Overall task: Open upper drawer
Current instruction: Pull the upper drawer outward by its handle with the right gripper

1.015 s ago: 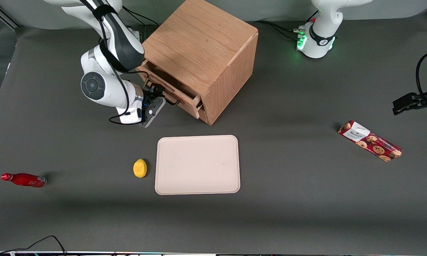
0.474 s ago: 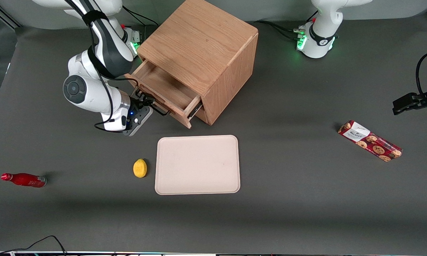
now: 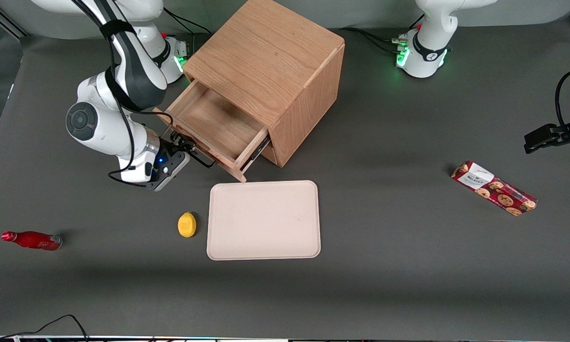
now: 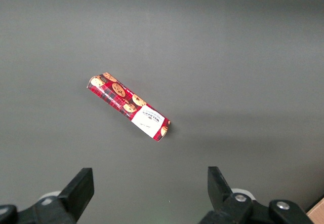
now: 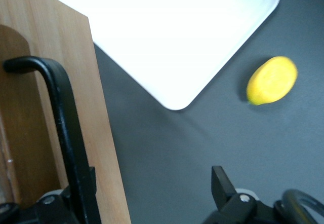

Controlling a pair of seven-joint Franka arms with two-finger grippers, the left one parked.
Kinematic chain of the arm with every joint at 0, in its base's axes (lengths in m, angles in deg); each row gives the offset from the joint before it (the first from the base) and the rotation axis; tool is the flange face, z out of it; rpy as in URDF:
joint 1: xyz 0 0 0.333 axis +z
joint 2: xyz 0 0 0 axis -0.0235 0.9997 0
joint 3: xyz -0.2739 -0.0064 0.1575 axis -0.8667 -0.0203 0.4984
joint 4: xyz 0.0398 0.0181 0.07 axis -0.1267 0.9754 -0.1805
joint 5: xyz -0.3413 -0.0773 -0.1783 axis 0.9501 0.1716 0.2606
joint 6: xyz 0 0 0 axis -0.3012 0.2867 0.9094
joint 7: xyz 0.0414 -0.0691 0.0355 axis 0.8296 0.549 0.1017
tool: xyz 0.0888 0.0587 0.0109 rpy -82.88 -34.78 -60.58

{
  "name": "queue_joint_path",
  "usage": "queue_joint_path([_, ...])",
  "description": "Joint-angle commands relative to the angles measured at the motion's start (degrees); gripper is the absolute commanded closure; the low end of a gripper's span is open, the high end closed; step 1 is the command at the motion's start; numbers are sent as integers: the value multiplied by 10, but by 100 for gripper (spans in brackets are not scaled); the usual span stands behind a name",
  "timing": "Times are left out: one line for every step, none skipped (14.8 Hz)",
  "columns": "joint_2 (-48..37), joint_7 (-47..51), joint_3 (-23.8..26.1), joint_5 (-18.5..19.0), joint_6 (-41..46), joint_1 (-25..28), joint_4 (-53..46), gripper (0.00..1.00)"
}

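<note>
Your upper drawer (image 3: 213, 130) has come a good way farther out of the cabinet (image 3: 270, 71) than it was a moment ago, and the arm has drawn back with it, toward its own end of the worktop (image 3: 408, 266). The drawer now stands well out from the cabinet front, its bare wooden floor open to view, its front corner almost over the edge of the cream tray (image 3: 264, 220).

Your end effector (image 3: 186, 151) sits right at the drawer front, at the black bar handle (image 5: 68, 133). In the right wrist view the handle runs down past one finger (image 5: 83, 193), while the other finger (image 5: 221, 183) stands well clear of it over the grey worktop, so the fingers are spread wide with the bar hooked against one of them, not pinched between the two.

The tray lies flat, nearer the front camera than the cabinet. Just beside it, toward the working arm's end, rests a yellow lemon (image 3: 186, 224). Much farther that way a red bottle (image 3: 31, 240) lies on its side. Toward the parked arm's end, a red cookie packet (image 3: 494, 188) lies flat and askew, well apart from everything else.
</note>
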State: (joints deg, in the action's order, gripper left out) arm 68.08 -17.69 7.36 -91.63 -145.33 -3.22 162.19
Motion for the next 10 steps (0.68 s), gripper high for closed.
queue_joint_path([17, -6, -8, 11, -13, -4, -19, 0])
queue_joint_path([19, -6, -10, 11, -14, -7, -26, 0])
queue_joint_path([24, -6, -13, 11, -14, -8, -36, 0])
queue_joint_path([27, -6, -18, 11, -14, -9, -42, 0])
queue_joint_path([30, -7, -19, 14, -14, -10, -46, 0])
queue_joint_path([35, -7, -20, 21, -14, -11, -49, 0])
queue_joint_path([37, -7, -20, 28, -14, -15, -52, 0])
queue_joint_path([39, -8, -20, 33, -14, -18, -55, 0])
queue_joint_path([42, -8, -20, 35, -14, -19, -58, 0])
queue_joint_path([44, -7, -21, 35, -14, -19, -62, 0])
